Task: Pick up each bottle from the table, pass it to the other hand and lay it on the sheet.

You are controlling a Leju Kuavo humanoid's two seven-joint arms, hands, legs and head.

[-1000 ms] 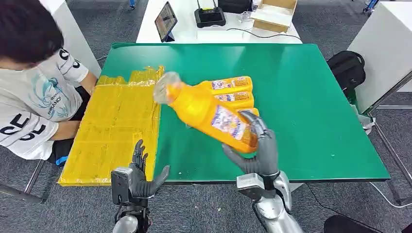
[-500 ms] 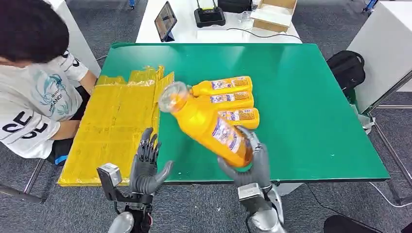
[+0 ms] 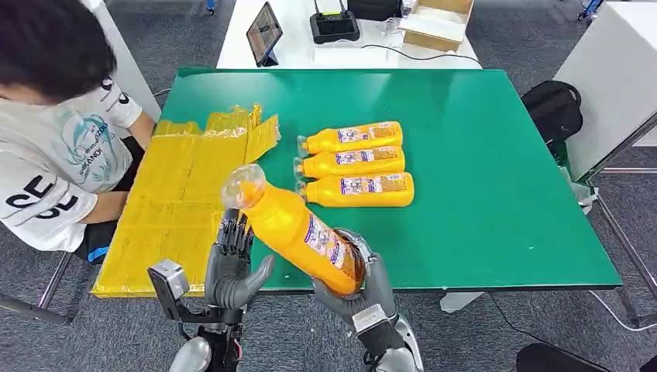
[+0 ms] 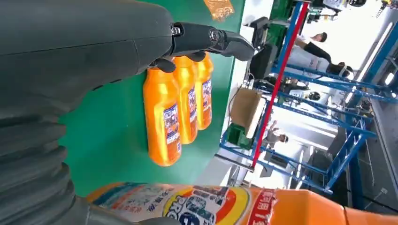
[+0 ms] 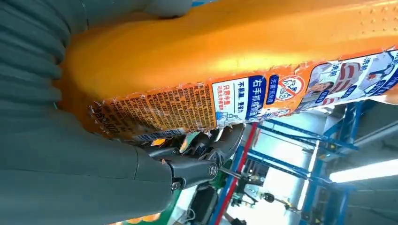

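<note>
Right hand (image 3: pixel 358 291) gripping base of tilted orange bottle (image 3: pixel 298 232); left hand (image 3: pixel 231 267) beside it, fingers spread, holding nothing, above tabletop (image 3: pixel 496 194) edge.

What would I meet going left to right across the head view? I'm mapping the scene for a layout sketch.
Person → yellow sheet → left robot hand → held bottle in the right robot hand → black backpack.
</note>
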